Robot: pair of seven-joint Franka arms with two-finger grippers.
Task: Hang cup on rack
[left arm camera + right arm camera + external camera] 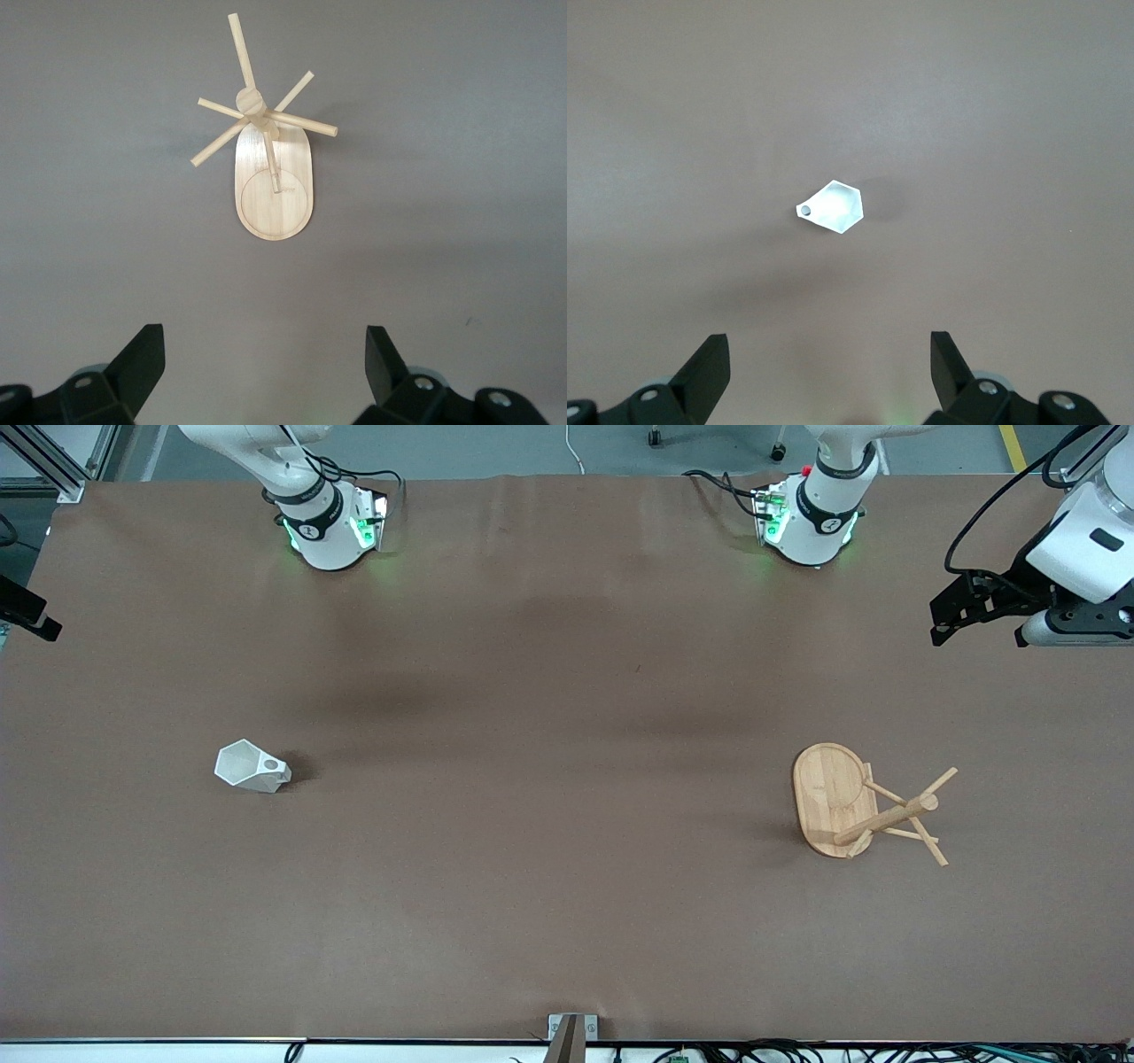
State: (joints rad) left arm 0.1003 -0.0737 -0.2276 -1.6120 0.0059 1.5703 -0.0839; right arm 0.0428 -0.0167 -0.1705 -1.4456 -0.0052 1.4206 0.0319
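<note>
White faceted cup (252, 767) lies on its side, narrow end pierced.

No text, label, brand, number or sign can be read anywhere in these views. The dark bands around the two white robot arm bases (330, 522) carry small round marks, too small to make out.

Brown table covering (567, 921) spans the whole work surface, flat. Small metal bracket (572, 1029) sits at its camera-side edge, mid-length.
</note>
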